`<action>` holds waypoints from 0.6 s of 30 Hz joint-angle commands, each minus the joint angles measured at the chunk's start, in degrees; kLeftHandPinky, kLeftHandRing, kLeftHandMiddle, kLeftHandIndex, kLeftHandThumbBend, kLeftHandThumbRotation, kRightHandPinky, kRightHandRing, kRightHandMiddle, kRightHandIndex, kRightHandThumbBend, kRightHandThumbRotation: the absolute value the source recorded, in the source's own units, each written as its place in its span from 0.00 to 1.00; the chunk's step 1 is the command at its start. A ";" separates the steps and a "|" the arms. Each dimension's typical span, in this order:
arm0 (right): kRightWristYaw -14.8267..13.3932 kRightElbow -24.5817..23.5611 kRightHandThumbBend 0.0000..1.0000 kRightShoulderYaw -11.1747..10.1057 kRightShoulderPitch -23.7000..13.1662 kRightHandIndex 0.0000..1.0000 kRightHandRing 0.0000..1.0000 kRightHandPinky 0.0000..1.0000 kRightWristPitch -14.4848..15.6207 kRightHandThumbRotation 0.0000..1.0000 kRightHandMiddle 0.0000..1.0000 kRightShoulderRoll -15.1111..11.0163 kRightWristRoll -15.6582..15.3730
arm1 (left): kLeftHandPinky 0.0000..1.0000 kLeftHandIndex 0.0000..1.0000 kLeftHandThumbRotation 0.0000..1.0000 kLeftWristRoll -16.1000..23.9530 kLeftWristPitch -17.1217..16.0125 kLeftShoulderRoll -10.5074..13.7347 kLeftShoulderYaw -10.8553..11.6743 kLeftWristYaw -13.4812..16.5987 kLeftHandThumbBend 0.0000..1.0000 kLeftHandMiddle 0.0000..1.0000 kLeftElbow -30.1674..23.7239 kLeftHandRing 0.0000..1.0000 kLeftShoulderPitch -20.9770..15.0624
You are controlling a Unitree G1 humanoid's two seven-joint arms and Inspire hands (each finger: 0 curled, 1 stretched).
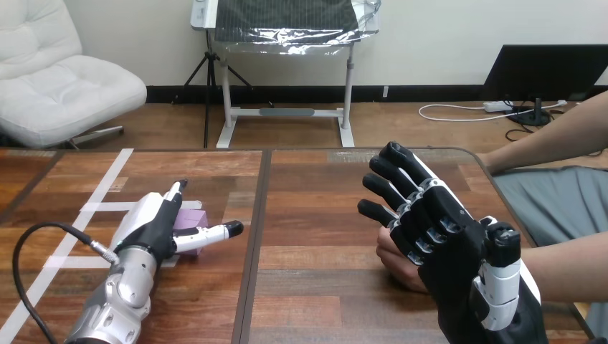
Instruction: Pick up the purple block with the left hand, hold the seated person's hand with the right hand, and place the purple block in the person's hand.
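Note:
The purple block lies on the wooden table at the left, partly hidden by my left hand. That hand rests against the block's left side, with its thumb stretched along the block's near side and a straight finger at its far side; it is open. On the right, my right hand is open, its fingers reaching straight up and to the left. The person's hand lies well below and beyond its palm, not touching it. No finger of mine curls round it.
White tape lines cross the table's left part. A seam runs down the table's middle. The person's forearm comes in from the right edge, and their other arm rests at the table's far right corner.

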 commanded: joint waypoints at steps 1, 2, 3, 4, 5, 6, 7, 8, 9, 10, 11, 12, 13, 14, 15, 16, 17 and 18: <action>-0.02 -1.07 0.94 -0.47 -2.89 0.93 0.94 0.89 -0.56 0.92 0.94 0.52 0.87 | 0.95 0.97 0.54 0.95 0.86 0.75 -0.23 2.90 0.77 1.00 -2.33 0.98 -3.54; -0.01 -1.04 0.94 -0.48 -2.90 0.93 0.94 0.89 -0.61 0.92 0.94 0.53 0.86 | 0.94 0.97 0.53 1.03 0.99 0.73 -0.31 3.14 0.77 1.00 -2.29 0.98 -3.59; 0.02 -1.04 0.94 -0.50 -2.88 0.93 0.94 0.89 -0.71 0.92 0.94 0.53 0.84 | 0.93 0.97 0.52 1.36 1.25 0.65 -0.53 3.83 0.76 0.99 -2.04 0.98 -3.72; 0.03 -1.05 0.94 -0.52 -2.87 0.93 0.94 0.89 -0.76 0.92 0.94 0.53 0.83 | 0.92 0.96 0.51 1.56 1.41 0.62 -0.71 4.29 0.76 0.99 -1.87 0.97 -3.80; 0.04 -1.04 0.94 -0.53 -2.88 0.93 0.94 0.89 -0.79 0.92 0.94 0.53 0.82 | 0.90 0.95 0.51 1.68 1.53 0.59 -0.84 4.62 0.76 0.98 -1.73 0.96 -3.88; 0.01 -1.07 0.94 -0.55 -2.84 0.93 0.94 0.89 -0.85 0.92 0.94 0.57 0.82 | 0.89 0.94 0.50 2.04 2.16 0.50 -1.12 5.09 0.76 0.97 -1.53 0.95 -4.09; -0.02 -1.09 0.94 -0.56 -2.82 0.93 0.94 0.89 -0.88 0.92 0.94 0.61 0.81 | 0.86 0.93 0.49 2.25 2.61 0.45 -1.31 5.35 0.75 0.96 -1.43 0.94 -4.23; -0.04 -1.10 0.94 -0.56 -2.80 0.93 0.94 0.89 -0.91 0.92 0.94 0.63 0.81 | 0.84 0.92 0.49 2.39 2.92 0.41 -1.45 5.55 0.75 0.95 -1.36 0.92 -4.32; -0.06 -1.16 0.94 -0.57 -2.74 0.93 0.94 0.89 -0.92 0.92 0.93 0.62 0.81 | 0.82 0.91 0.48 2.64 3.54 0.33 -1.71 5.69 0.75 0.94 -1.06 0.91 -4.59; -0.08 -1.20 0.95 -0.59 -2.72 0.93 0.94 0.89 -0.91 0.92 0.93 0.61 0.81 | 0.76 0.89 0.46 2.78 3.91 0.27 -1.86 5.75 0.74 0.92 -0.85 0.88 -4.78; -0.09 -1.22 0.95 -0.60 -2.71 0.93 0.94 0.89 -0.90 0.92 0.93 0.60 0.81 | 0.74 0.88 0.46 2.88 4.19 0.24 -1.97 5.80 0.74 0.91 -0.72 0.86 -4.90; -0.08 -1.28 0.95 -0.62 -2.67 0.93 0.94 0.89 -0.92 0.92 0.93 0.60 0.84 | 0.72 0.88 0.45 2.95 4.14 0.17 -2.04 6.05 0.73 0.90 -0.33 0.85 -5.09; -0.07 -1.31 0.95 -0.63 -2.65 0.93 0.94 0.89 -0.93 0.93 0.93 0.60 0.87 | 0.70 0.87 0.44 2.98 4.03 0.12 -2.05 6.24 0.73 0.89 -0.10 0.84 -5.18; -0.06 -1.33 0.95 -0.64 -2.63 0.93 0.94 0.89 -0.95 0.93 0.93 0.60 0.89 | 0.68 0.86 0.43 3.01 3.98 0.09 -2.06 6.36 0.73 0.88 0.04 0.82 -5.24; -0.02 -1.39 0.95 -0.65 -2.58 0.92 0.94 0.89 -0.94 0.93 0.93 0.62 1.05 | 0.66 0.85 0.42 3.16 3.90 0.05 -2.19 6.57 0.73 0.87 0.44 0.81 -5.42; 0.01 -1.43 0.95 -0.66 -2.54 0.92 0.93 0.88 -0.93 0.93 0.93 0.63 1.16 | 0.65 0.84 0.40 3.26 3.88 0.04 -2.30 6.70 0.74 0.86 0.70 0.80 -5.55; 0.02 -1.47 0.95 -0.68 -2.54 0.92 0.93 0.88 -0.89 0.92 0.93 0.62 1.25 | 0.62 0.83 0.37 3.31 3.86 0.03 -2.39 6.79 0.74 0.84 0.89 0.78 -5.66; 0.09 -1.49 0.95 -0.71 -2.52 0.92 0.93 0.88 -0.98 0.92 0.93 0.62 1.35 | 0.61 0.82 0.34 3.37 3.88 0.02 -2.54 6.77 0.74 0.83 1.10 0.77 -5.82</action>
